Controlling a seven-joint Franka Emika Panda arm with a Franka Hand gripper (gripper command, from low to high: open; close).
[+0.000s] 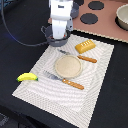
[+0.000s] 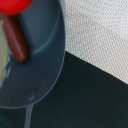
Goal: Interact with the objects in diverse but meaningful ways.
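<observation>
A round grey pot [image 1: 51,36] stands at the far corner of the white placemat [image 1: 100,80]. My gripper [image 1: 58,36] hangs right over it, fingertips down at the pot's rim; I cannot tell how the jaws stand. In the wrist view the pot [image 2: 42,65] holds a red tomato [image 2: 15,5] and a brown sausage stick [image 2: 16,37]. A golden ridged bread loaf [image 1: 84,46] lies on the mat towards the exterior view's right. A yellow banana [image 1: 27,77] lies at the mat's left edge.
A beige plate [image 1: 68,66] sits mid-mat, with an orange-handled knife [image 1: 87,58] behind it and a fork [image 1: 67,81] in front. A toy stove with black burners [image 1: 90,19] and a second pot [image 1: 122,16] stand at the back right. Dark tabletop [image 2: 85,95] surrounds the mat.
</observation>
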